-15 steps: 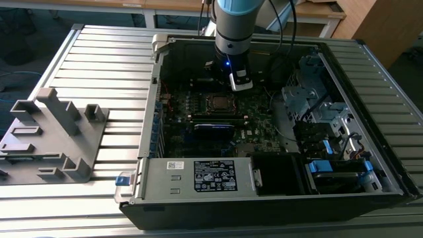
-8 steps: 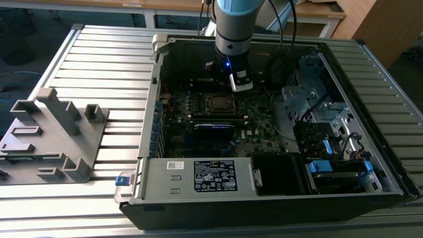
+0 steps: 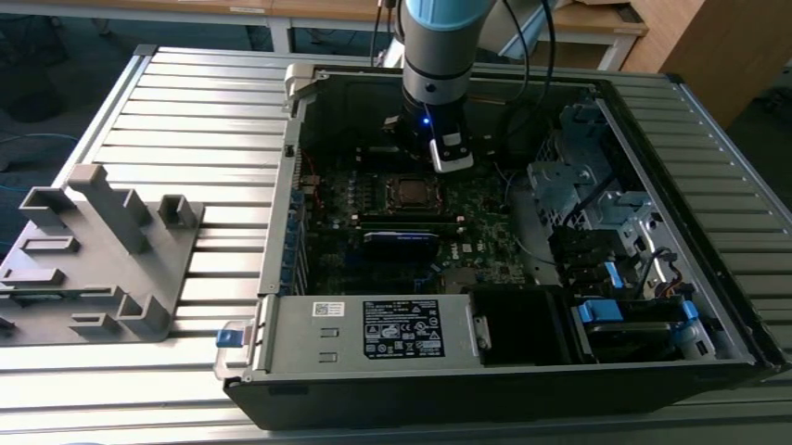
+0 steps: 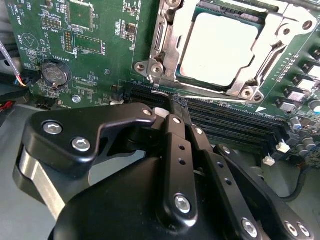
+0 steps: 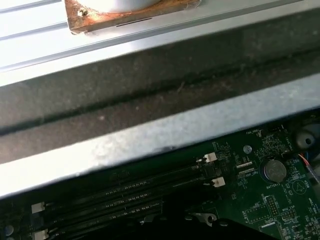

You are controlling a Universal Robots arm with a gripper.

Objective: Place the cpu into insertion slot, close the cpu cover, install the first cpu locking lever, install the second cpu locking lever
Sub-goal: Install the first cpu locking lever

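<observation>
Already the cpu [image 4: 217, 47] sits in the insertion slot [image 3: 411, 203] beneath the cpu cover [image 4: 169, 50], the gripper [image 4: 180, 102] clenched empty just beside it

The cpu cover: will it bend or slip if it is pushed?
The cpu cover looks like thin sheet metal, so it probably flexes under a hard push. Its shiny face seems smooth, likely slippery. It lies flat around the cpu, so tipping seems unlikely.
</observation>
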